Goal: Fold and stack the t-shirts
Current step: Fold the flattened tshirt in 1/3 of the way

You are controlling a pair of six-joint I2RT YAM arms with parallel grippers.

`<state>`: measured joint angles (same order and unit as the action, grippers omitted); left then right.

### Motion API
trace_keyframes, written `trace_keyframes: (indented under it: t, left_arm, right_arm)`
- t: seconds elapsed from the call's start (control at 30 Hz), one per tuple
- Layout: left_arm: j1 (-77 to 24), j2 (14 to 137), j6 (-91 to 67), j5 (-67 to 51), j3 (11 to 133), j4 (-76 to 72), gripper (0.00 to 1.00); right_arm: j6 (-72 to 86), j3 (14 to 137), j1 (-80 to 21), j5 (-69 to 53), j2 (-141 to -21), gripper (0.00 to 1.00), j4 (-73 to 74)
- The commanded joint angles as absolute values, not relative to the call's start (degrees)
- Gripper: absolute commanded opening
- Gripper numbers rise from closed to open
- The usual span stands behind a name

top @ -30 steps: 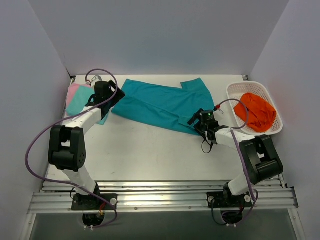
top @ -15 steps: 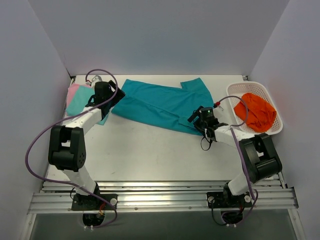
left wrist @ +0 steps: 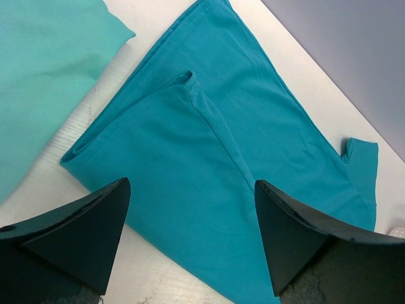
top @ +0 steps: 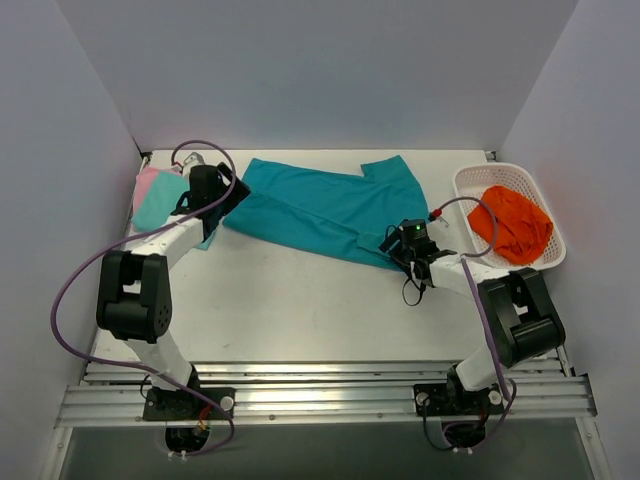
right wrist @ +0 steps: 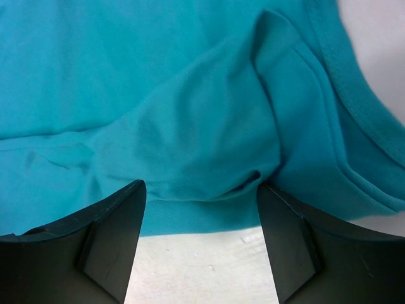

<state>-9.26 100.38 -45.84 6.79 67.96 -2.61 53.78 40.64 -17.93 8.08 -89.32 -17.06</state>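
My right end effector (top: 395, 244) sits low over the white flat worktop (top: 290, 310), right of its middle, at the near right end of the deep teal soft cloth t-shirt (top: 320, 205). Its two black fingers (right wrist: 101, 247) are spread wide. A rumpled fold and a hemmed edge of the shirt lie between and beyond them. Nothing is pinched, and I cannot tell whether the tips touch the cloth.

The shirt lies flat as a long band, slanting from there toward the far left corner, with a short sleeve sticking out toward the far edge. Over the band's left end is my left end effector (top: 232, 192), likewise spread apart above a folded corner of the teal cloth, gripping nothing.

Near it, by the left edge, a paler aqua-mint folded cloth shirt (top: 160, 208) lies on a pink cloth shirt (top: 146, 182), of which only a far strip shows. A sliver of worktop separates the aqua-mint shirt from the teal one.

At the right edge stands a white plastic lattice basket (top: 505, 168) holding a crumpled orange cloth (top: 512, 225).
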Motion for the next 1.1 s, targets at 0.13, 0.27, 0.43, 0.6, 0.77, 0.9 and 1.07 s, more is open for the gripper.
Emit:
trace_keyframes:
  t: [0.13,0.27,0.43,0.6,0.77,0.9,1.07]
  left_arm:
    - [-8.8,99.4,-45.1,6.0,67.9,-5.7,0.88]
    - [-8.8,99.5,-45.2,5.8,67.8,-6.1,0.88]
    - [-8.8,99.3,-45.1,5.9,67.7,-6.1,0.88]
    - [-8.8,98.9,-44.9,6.2,67.5,-6.0,0.88]
    - [-8.7,98.4,-44.7,6.2,67.2,-6.0,0.88]
    - [-8.4,98.1,-44.7,6.2,66.9,-6.0,0.88]
    - [-8.3,97.9,-44.6,6.2,66.8,-6.0,0.88]
  right_arm:
    - [55.0,36.5,-17.6,10.1,-84.4,0.58,-17.2]
    - [54.9,35.7,-17.5,10.4,-84.2,0.42,-17.7]
    - [54.8,36.6,-17.5,10.3,-85.5,0.35,-17.6]
    - [54.4,37.7,-17.5,10.8,-86.1,0.35,-17.2]
    - [53.7,38.7,-17.1,11.2,-87.7,0.35,-17.0]
    - [53.2,39.9,-15.9,10.8,-89.8,0.33,-17.4]
    - [52.5,41.6,-14.9,9.9,-91.9,0.26,-17.8]
